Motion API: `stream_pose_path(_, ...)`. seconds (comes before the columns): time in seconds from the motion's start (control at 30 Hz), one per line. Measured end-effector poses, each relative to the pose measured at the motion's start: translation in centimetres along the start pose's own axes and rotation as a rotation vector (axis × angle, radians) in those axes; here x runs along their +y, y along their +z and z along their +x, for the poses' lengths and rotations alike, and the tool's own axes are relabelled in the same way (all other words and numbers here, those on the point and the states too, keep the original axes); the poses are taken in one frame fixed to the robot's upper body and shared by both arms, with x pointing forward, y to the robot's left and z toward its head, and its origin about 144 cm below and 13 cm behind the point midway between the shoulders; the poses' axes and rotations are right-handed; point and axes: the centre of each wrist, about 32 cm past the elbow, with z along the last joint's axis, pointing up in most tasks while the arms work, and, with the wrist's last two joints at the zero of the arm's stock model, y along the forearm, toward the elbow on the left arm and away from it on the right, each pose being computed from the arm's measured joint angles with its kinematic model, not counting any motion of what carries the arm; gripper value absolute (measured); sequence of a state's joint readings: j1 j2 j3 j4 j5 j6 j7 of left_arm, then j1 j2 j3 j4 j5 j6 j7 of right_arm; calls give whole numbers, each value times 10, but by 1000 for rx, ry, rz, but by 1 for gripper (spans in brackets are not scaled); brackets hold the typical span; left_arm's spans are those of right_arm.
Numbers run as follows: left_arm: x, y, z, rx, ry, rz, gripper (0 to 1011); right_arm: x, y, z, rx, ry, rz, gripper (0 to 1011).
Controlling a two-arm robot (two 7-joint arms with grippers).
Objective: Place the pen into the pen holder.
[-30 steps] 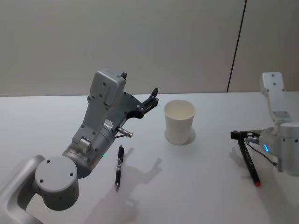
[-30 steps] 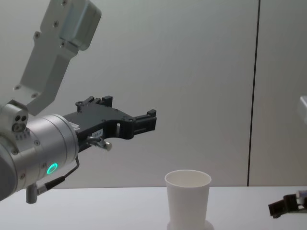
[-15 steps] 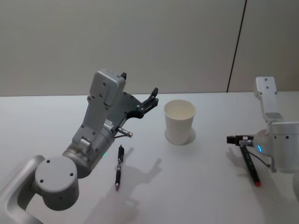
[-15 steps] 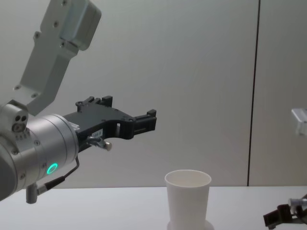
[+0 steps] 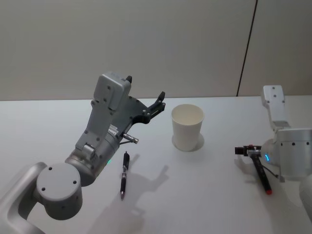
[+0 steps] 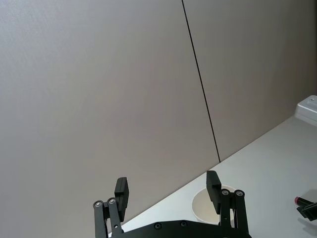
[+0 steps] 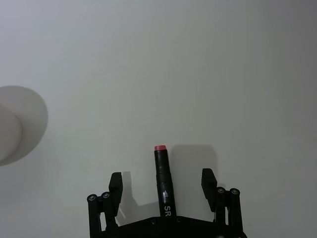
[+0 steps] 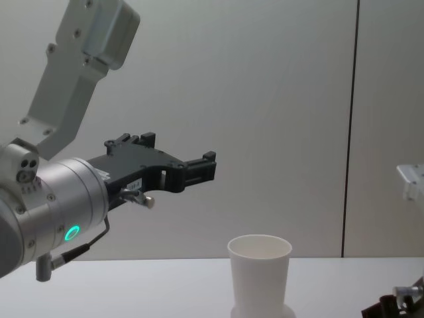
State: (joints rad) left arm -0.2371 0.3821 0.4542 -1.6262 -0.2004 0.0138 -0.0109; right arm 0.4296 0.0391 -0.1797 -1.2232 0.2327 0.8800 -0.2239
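right pincer (image 7: pixel 162 177) low over the surface (image 5: pixel 195 195), fingers wide, straddling the red-tipped pen (image 7: pixel 160 156), which lies flat; fingers not touching it. white pen holder (image 5: pixel 187 126) upright mid-surface, well apart from that pen. left pincer (image 5: pixel 145 88) raised, wide; black pen (image 5: pixel 124 174) on the surface below its arm.

The white letters "SR" can be read on the black barrel of the red-tipped pen (image 7: pixel 162 174) in the right wrist view. A smaller mark beside them, and a label (image 5: pixel 113 129) on the left arm (image 5: pixel 97 142), cannot be made out.
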Motion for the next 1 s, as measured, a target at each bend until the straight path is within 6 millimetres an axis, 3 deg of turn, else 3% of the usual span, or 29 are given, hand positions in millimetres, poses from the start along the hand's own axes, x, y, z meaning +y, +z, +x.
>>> stream_pose_path(0.3,0,0,0,0,0,0,1000,5,-2,-2,8,1,-9,999)
stream_pose_path(0.4,0,0,0,0,0,0,1000,7,-2,-2,10,0,-12,953)
stream_pose_path(1.0,0,0,0,0,0,0,1000,18,-5,-1,14,-9,-32,418)
